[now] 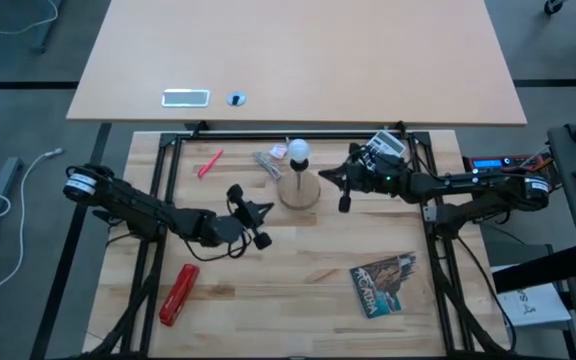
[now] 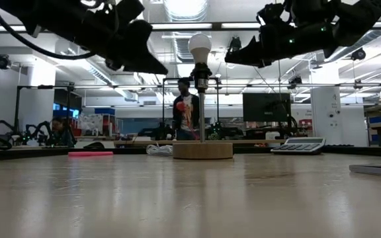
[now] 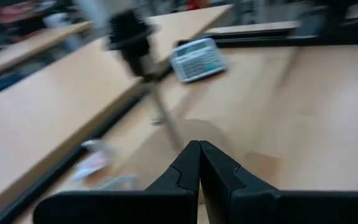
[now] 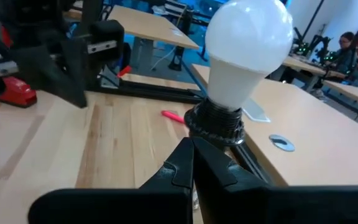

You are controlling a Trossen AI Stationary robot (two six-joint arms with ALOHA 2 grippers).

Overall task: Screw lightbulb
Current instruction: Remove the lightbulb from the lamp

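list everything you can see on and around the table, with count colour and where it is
lightbulb: 1, white, seated in the black socket on top of the stand
stand: 1, round wooden disc with upright post, back centre of the table
calculator: 1, grey, back right, by the right arm
plastic wrapper: 1, whitish clear, left of the stand
marker: 1, red, back left
stapler: 1, red, front left
booklet: 1, dark printed cover, front right
person: 1, far off in the room behind
left gripper: 1, dark, shut, left of the stand
right gripper: 1, dark, shut, right of the stand
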